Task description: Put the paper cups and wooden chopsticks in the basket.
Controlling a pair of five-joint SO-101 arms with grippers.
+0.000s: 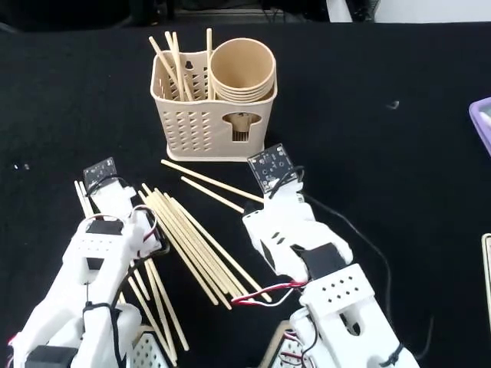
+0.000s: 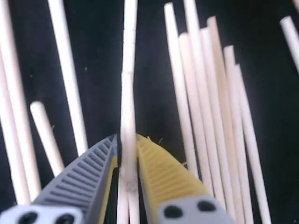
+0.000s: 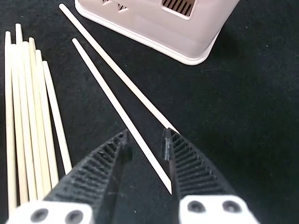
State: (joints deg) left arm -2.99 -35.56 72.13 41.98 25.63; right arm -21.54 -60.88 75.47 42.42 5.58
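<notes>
The beige basket (image 1: 201,123) stands at the back with stacked paper cups (image 1: 242,70) in one compartment and several wooden chopsticks (image 1: 178,65) in the other. A pile of loose chopsticks (image 1: 192,241) lies between the arms. My left gripper (image 2: 126,140) is low over the pile's left side, shut on two overlapping chopsticks that run between its fingers. Two single chopsticks (image 1: 215,188) lie in front of the basket. My right gripper (image 3: 145,137) is open and straddles the nearer of them (image 3: 117,100), with the basket's base (image 3: 154,25) just beyond.
A purple container (image 1: 482,123) sits at the right edge of the black table. More chopsticks (image 1: 157,307) lie under and beside the left arm (image 1: 96,253). Red and black wires (image 1: 265,291) run along the right arm.
</notes>
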